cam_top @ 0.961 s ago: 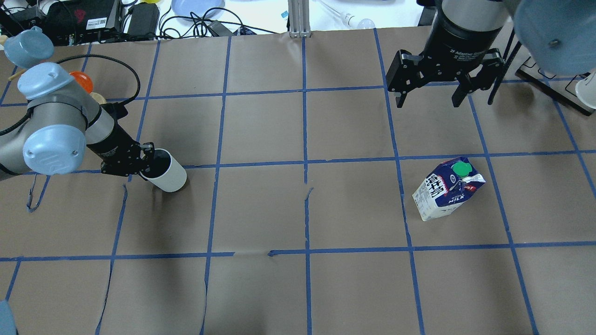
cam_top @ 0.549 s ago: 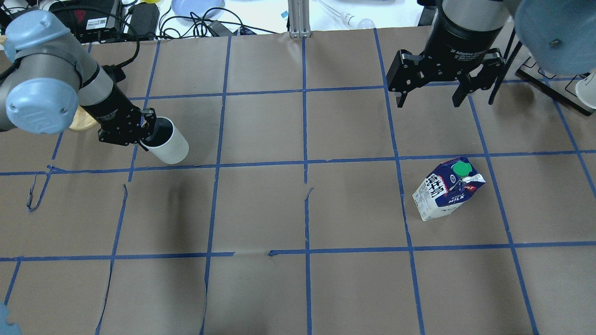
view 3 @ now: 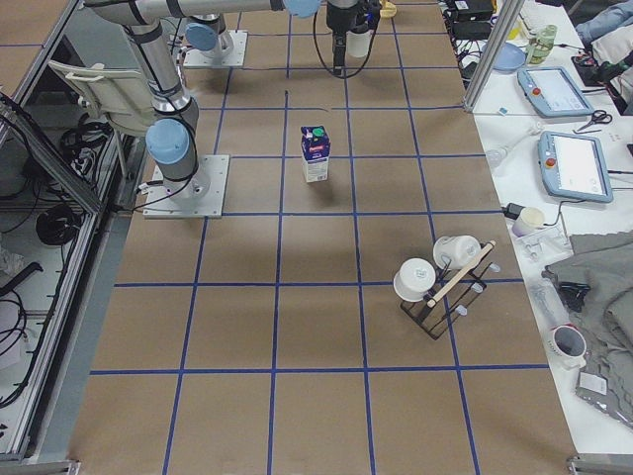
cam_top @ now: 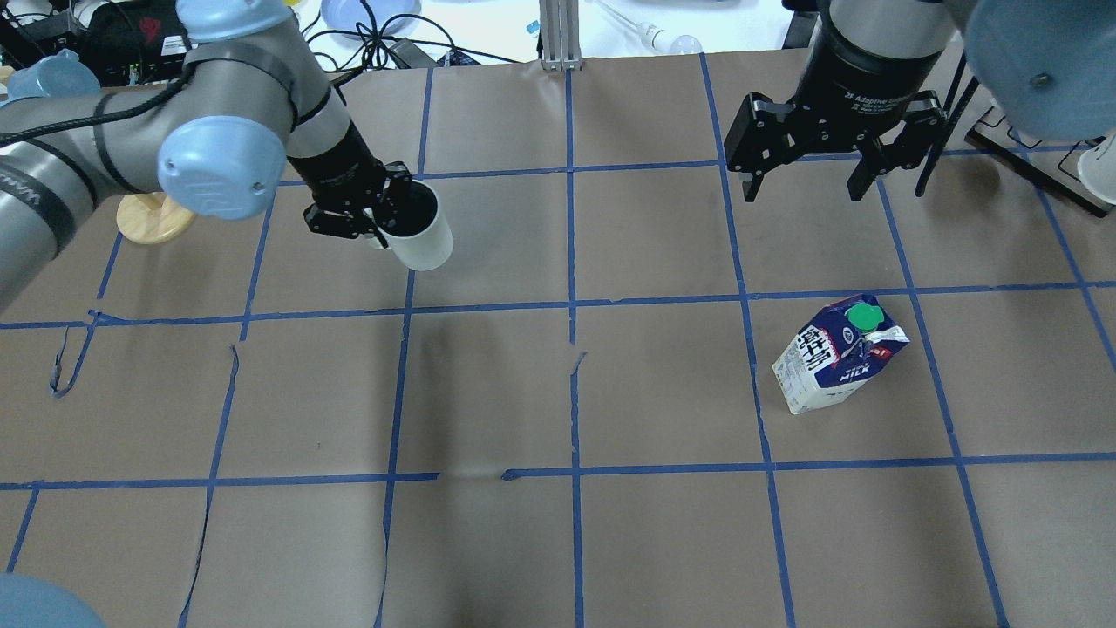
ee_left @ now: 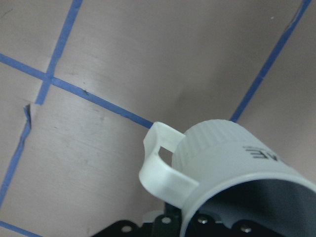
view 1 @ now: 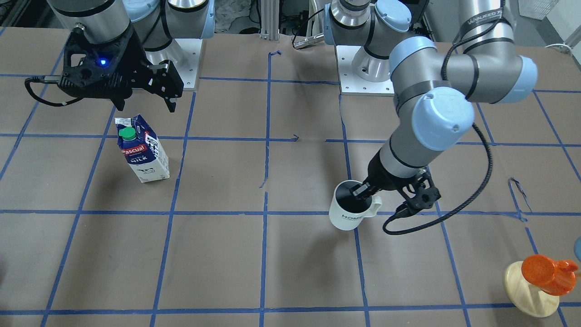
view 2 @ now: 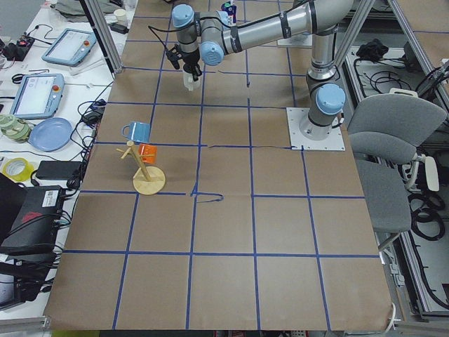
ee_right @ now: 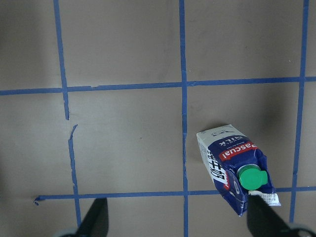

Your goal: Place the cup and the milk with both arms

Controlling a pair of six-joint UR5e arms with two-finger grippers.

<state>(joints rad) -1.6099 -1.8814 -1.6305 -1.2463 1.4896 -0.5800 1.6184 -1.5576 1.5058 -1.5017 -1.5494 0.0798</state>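
My left gripper (cam_top: 381,215) is shut on the rim of the white cup (cam_top: 422,230), one finger inside its dark interior. It holds the cup tilted above the table, left of centre. The cup's "HOME" lettering shows in the front view (view 1: 350,212), and its handle shows in the left wrist view (ee_left: 163,165). The blue and white milk carton (cam_top: 837,353) with the green cap stands upright on the right side of the table. It also shows in the right wrist view (ee_right: 234,165). My right gripper (cam_top: 802,192) is open and empty, above and beyond the carton.
Brown paper with a blue tape grid (cam_top: 571,305) covers the table. A pale wooden stand (view 1: 530,293) bearing an orange cup (view 1: 544,272) stands at the far left corner. A rack with white mugs (view 3: 443,279) sits at the right end. Cables and clutter line the far edge.
My left arm has carried the cup to the right and away from the robot, from the left part of the table towards the centre. The right arm and the milk have not moved.
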